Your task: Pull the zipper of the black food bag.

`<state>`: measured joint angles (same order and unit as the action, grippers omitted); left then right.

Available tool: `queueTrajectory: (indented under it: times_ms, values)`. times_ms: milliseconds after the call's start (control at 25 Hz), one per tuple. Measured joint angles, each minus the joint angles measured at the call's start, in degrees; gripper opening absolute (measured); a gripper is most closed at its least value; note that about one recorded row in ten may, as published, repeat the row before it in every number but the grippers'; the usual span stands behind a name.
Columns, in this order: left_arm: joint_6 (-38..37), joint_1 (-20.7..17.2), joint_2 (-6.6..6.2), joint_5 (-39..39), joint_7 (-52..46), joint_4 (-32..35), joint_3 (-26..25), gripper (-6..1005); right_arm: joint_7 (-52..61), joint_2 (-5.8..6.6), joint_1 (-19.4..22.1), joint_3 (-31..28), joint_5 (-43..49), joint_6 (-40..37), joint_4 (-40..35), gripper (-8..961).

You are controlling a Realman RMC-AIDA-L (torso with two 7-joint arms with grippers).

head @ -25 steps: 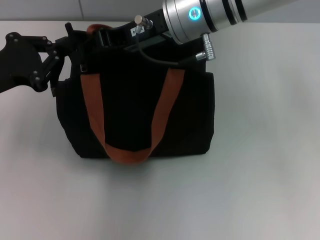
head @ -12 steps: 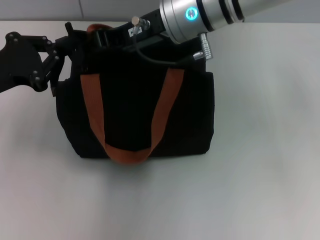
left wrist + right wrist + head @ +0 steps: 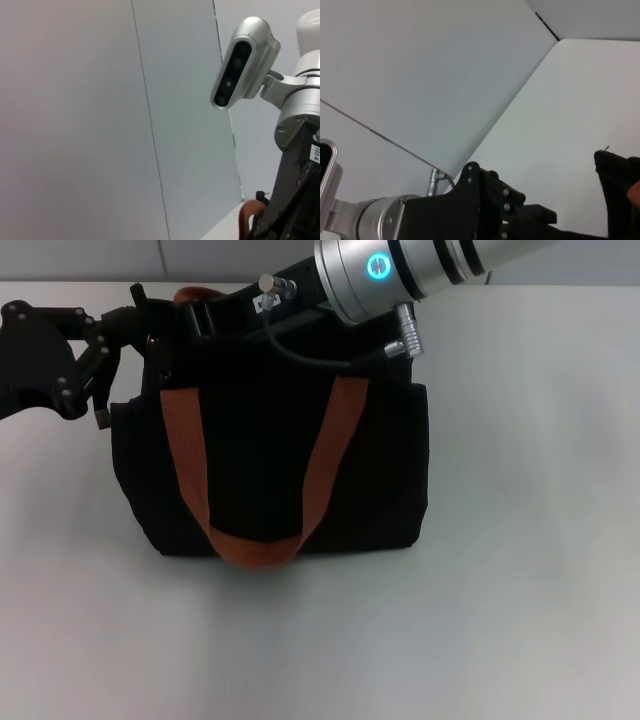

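The zipper can't be made out in any view; it would sit along the bag's top edge, which is hidden under both arms.

The bag (image 3: 270,465) stands upright on the white tabletop (image 3: 520,540), roughly centre-left in the head view, broad side toward the robot. One orange-brown strap (image 3: 245,545) hangs down the front face in a U; a bit of the 2nd strap (image 3: 190,292) peeks up at the top rear, near the left corner.

Left hand (image 3: 140,325) is at the bag's top left corner, dark linkage reaching in from the left edge, fingers against or just over the corner fabric. Black on black, so I can't tell if it's pinched on the fabric or just open beside it.

Right arm comes in from the upper right, silver wrist w/ a lit blue ring above the bag's top right. Right hand (image 3: 215,312) lies along the top edge, reaching toward the left corner, close to the left hand. Its fingers blend into the bag; they're nearly shut, but can't tell whether it holds anything.

Left wrist view: mostly wall panels, plus the right arm's silver camera housing (image 3: 245,62) and a sliver of strap low down. Right wrist view: the left hand's linkage (image 3: 490,205), white tabletop, and a bag corner (image 3: 620,195) at the edge.
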<state>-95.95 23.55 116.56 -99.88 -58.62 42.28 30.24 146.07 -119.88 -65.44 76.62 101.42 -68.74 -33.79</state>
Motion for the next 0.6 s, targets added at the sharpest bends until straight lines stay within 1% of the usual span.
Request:
queueTrajectory:
  times_ms: [80,200,320,600]
  values:
    - [0.0,-0.1,-0.01,0.0,0.0,0.0,-0.1,93,0.0,0.0,0.3,0.0,0.1,-0.1,-0.6,-2]
    - [0.1,-0.3,-0.05,0.0,0.0,0.0,-0.2,94,0.9,0.03,0.9,0.5,0.3,-0.1,-1.9,-2]
    - [0.0,-0.6,-0.16,0.3,0.0,0.0,-0.5,95,3.2,0.17,2.3,2.2,1.1,0.1,-4.6,-2]
    - [0.0,-1.0,-0.45,0.6,0.0,0.0,-0.9,98,6.8,0.19,4.9,3.0,3.9,0.2,-9.2,-2]
